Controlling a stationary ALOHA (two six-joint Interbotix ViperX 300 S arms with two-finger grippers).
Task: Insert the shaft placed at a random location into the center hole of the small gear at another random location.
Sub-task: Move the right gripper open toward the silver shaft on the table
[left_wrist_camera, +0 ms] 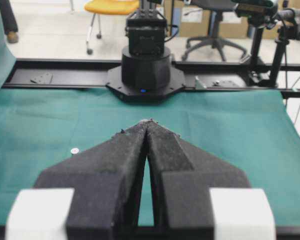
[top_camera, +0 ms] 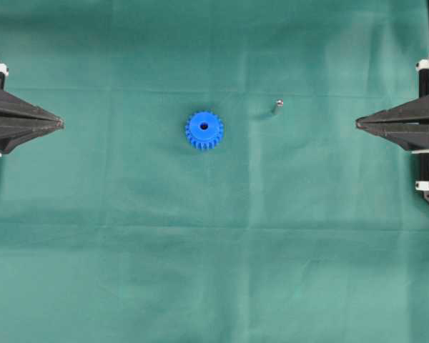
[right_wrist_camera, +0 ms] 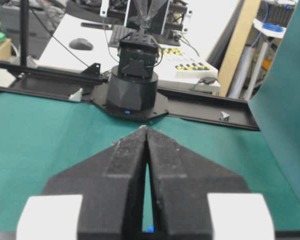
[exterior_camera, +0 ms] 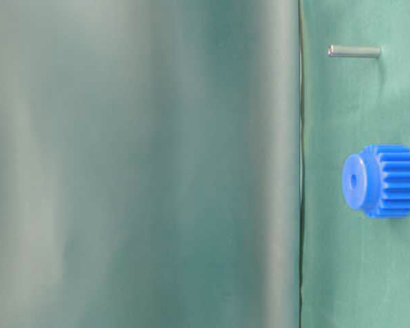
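The small gear, bright blue and toothed, lies flat mid-table with its hub up and the center hole showing dark. The shaft, a tiny silver pin, stands apart to the gear's right and slightly farther back. At table level the gear and shaft are clearly separate. My left gripper is shut and empty at the left edge, far from both. My right gripper is shut and empty at the right edge. In the left wrist view the shaft is a small pale dot; the fingers hide the gear.
Green cloth covers the whole table. The opposite arm's black base stands beyond the left gripper, and another base beyond the right gripper. A green backdrop fills most of the table-level view.
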